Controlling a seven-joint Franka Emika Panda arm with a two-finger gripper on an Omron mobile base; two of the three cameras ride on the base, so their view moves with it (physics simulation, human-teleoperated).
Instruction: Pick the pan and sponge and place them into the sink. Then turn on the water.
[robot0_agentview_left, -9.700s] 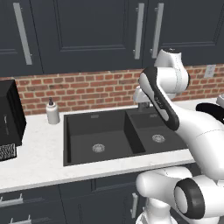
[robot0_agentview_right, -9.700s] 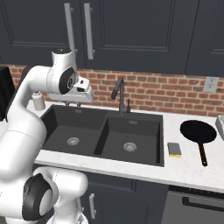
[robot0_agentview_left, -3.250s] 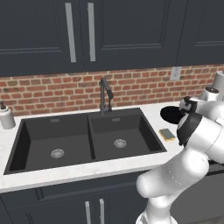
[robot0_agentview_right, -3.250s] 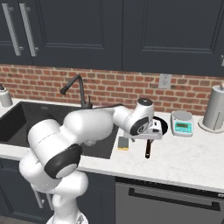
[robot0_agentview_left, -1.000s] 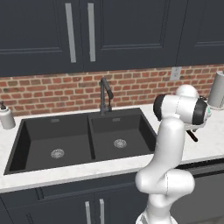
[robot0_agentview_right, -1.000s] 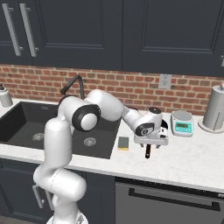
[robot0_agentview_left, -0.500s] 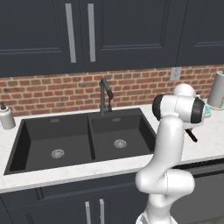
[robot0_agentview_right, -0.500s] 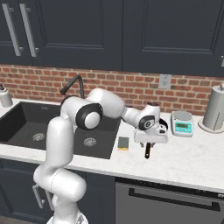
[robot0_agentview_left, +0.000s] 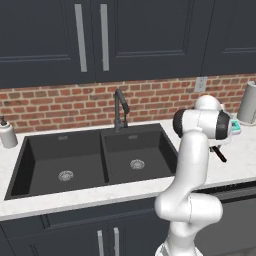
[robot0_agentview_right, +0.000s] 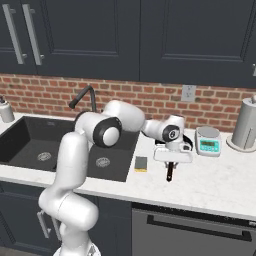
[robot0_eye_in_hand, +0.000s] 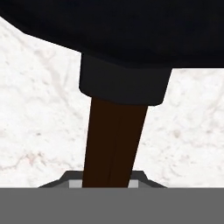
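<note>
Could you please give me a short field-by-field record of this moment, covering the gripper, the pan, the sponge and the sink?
gripper: shut on the pan's handle, low over the counter
pan: on the white counter right of the sink, brown handle between the gripper's tips
sponge: flat on the counter, between the sink's edge and the pan handle, untouched
sink: both basins hold nothing
faucet: behind the basin divider, no water running
</note>
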